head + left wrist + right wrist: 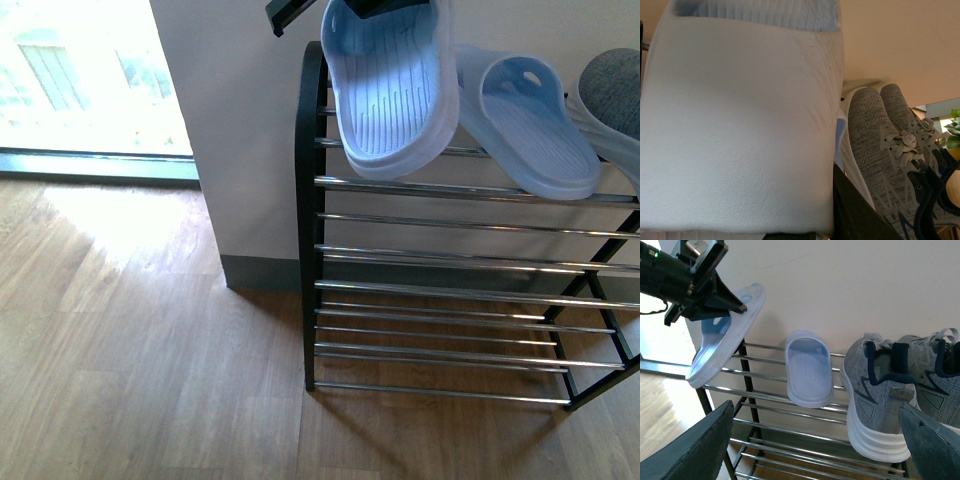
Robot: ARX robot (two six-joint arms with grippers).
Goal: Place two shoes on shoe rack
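Note:
My left gripper is shut on a pale blue slide, which hangs steeply tilted over the left end of the shoe rack. In the right wrist view that gripper grips the slide near its strap, and the slide's low end is close to the top bars. A second pale blue slide lies flat on the top tier. Two grey sneakers stand beside it to the right. The held slide fills the left wrist view. My right gripper is open in front of the rack, holding nothing.
The rack stands against a cream wall, and its lower chrome bars carry nothing. Wood floor stretches to the left, up to a bright window. A green plant shows beyond the sneakers.

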